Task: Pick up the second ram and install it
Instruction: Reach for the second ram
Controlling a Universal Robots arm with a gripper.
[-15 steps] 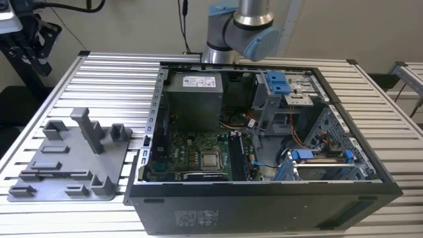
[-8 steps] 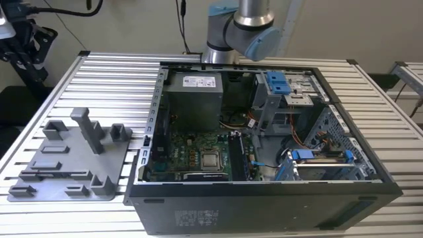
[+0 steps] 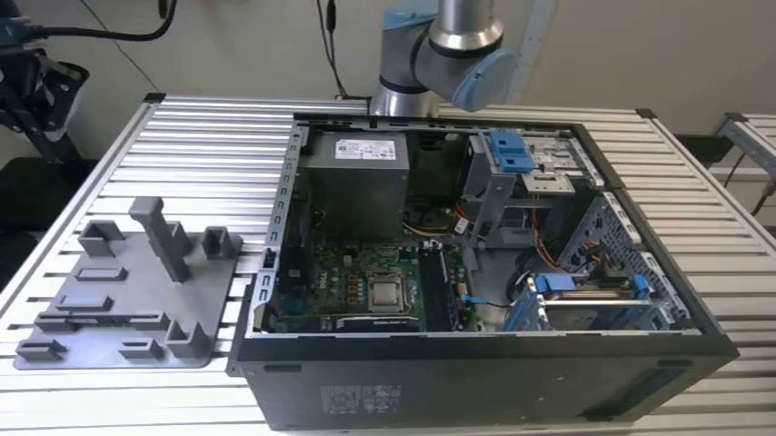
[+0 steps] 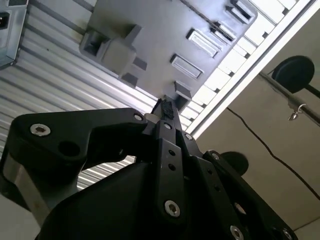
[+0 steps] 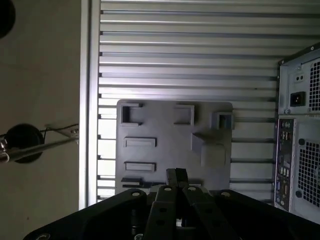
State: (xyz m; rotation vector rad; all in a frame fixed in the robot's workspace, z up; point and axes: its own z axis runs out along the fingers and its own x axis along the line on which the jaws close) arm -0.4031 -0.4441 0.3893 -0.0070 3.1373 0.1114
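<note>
In both wrist views my gripper (image 5: 176, 175) (image 4: 165, 108) hangs high above the grey plastic tray (image 5: 170, 137) (image 4: 160, 30), over one edge of it. The dark fingertips press together and nothing shows between them. The tray (image 3: 122, 300), with its upright posts, lies on the slatted table at the exterior view's left, and I see a thin dark stick on it. Inside the open computer case (image 3: 485, 343), dark narrow memory slots (image 3: 437, 289) run beside the processor (image 3: 388, 295). I cannot tell whether the second ram sits in them.
The arm's base (image 3: 437, 54) rises behind the case. Slatted aluminium table (image 3: 206, 145) surrounds tray and case. A power supply (image 3: 354, 177) and blue drive brackets (image 3: 515, 150) fill the case's far side. The case's rear panel (image 5: 300, 135) lies near the tray. Cables and a stand sit beyond the table edge.
</note>
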